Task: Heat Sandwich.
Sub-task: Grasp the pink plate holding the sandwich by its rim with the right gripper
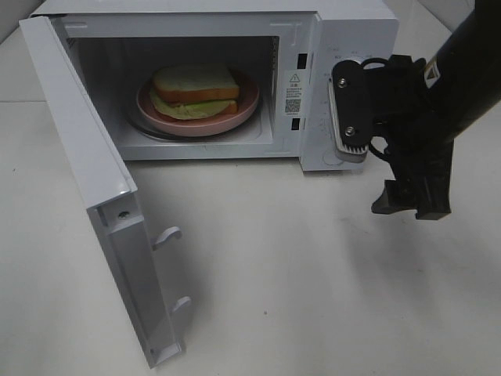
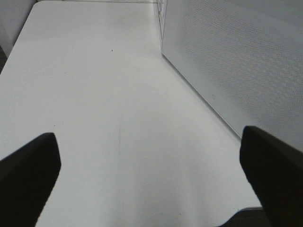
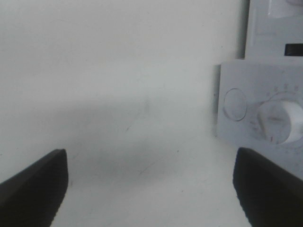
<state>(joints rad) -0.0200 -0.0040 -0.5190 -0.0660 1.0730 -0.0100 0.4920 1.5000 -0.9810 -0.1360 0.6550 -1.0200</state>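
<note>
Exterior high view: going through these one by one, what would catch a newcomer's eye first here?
The white microwave fills the upper part of the view, its door standing wide open to the left. Inside it, the sandwich sits on a pink plate. On the right, the black right pincer hangs open and empty beside the microwave's control panel.

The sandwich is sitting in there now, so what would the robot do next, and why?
Most likely push the microwave door shut: the sandwich rests on the pink plate inside the oven, while the door stands swung wide open, so heating probably cannot begin yet.
</note>
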